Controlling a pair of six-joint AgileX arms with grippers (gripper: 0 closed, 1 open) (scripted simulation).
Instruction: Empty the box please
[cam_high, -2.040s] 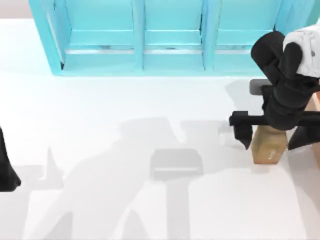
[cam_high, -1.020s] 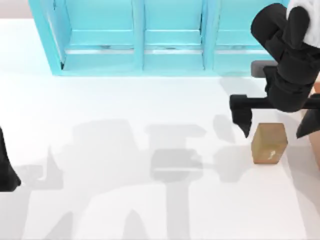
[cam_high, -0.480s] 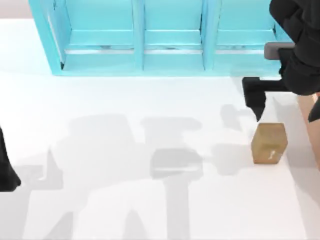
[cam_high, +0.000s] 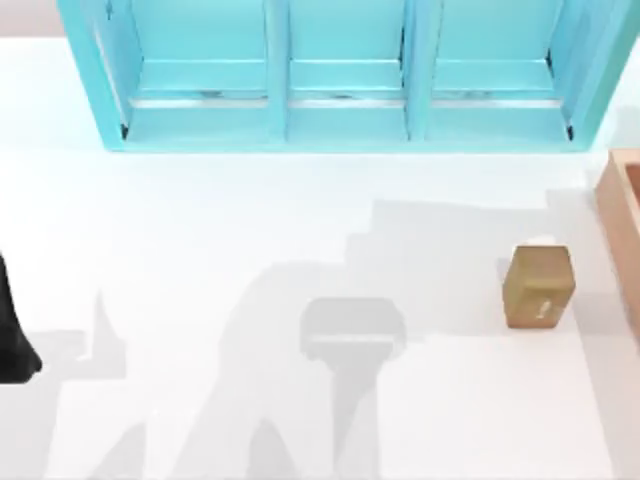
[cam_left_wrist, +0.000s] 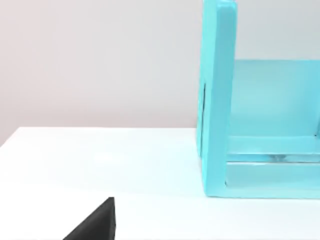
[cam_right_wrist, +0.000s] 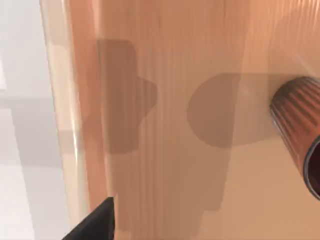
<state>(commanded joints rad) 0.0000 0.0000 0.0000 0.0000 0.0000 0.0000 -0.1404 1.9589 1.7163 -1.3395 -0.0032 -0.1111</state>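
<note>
White tabletop (cam_high: 250, 220) is stretching across the top view, with a big turquoise shelf cabinet (cam_high: 340, 75) standing along its far edge. At the right edge of the table the box (cam_high: 622, 235) is showing as a strip of light-tan wall with a darker inside. Just to its left, apart from it, a small olive-brown carton (cam_high: 538, 286) with a white mark is standing upright on the table.

The right wrist view is looking down into the box (cam_right_wrist: 165, 125) — its brown wooden floor, its pale wall along one side, and a ribbed brown cup (cam_right_wrist: 300, 132) lying on its side within. A dark finger tip (cam_right_wrist: 97, 220) of the right gripper is hanging over the box floor near the wall; whether its fingers are wide or narrow cannot be told.

The left arm (cam_high: 12, 335) is sitting parked at the table's left edge, its wrist view facing the cabinet's end panel (cam_left_wrist: 217, 100) — only a dark finger tip (cam_left_wrist: 97, 225) is visible, so its finger state cannot be told either.
</note>
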